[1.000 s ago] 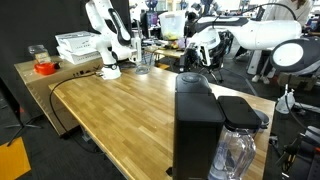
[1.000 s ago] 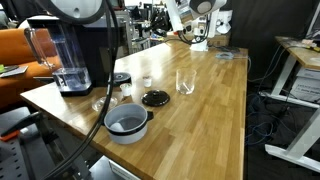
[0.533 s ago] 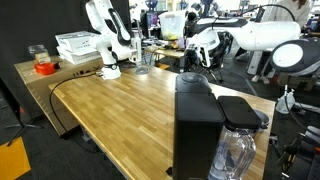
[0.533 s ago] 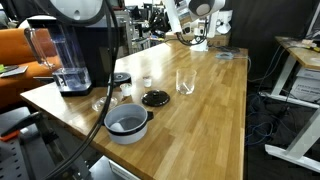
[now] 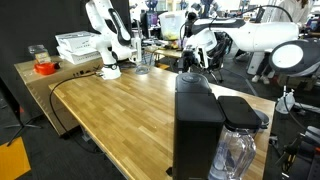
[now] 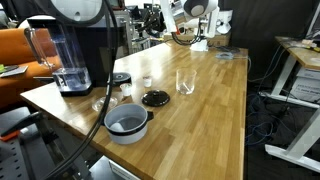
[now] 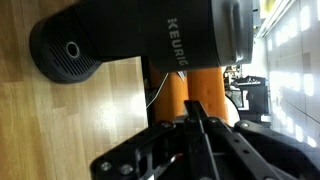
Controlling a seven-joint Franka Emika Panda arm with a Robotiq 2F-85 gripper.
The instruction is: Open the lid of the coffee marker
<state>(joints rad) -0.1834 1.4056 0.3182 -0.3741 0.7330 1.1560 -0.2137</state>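
**Across the top of the wrist view: coffee maker [image 7: 150, 35], lid apparently down**

Lower right in an exterior view [image 5: 197, 120] it stood on the wooden table [image 5: 110, 110]. I judged that a careless approach could knock the housing and shove it. My gripper [image 7: 193, 108] looked clenched, fingertips together, holding and touching nothing.
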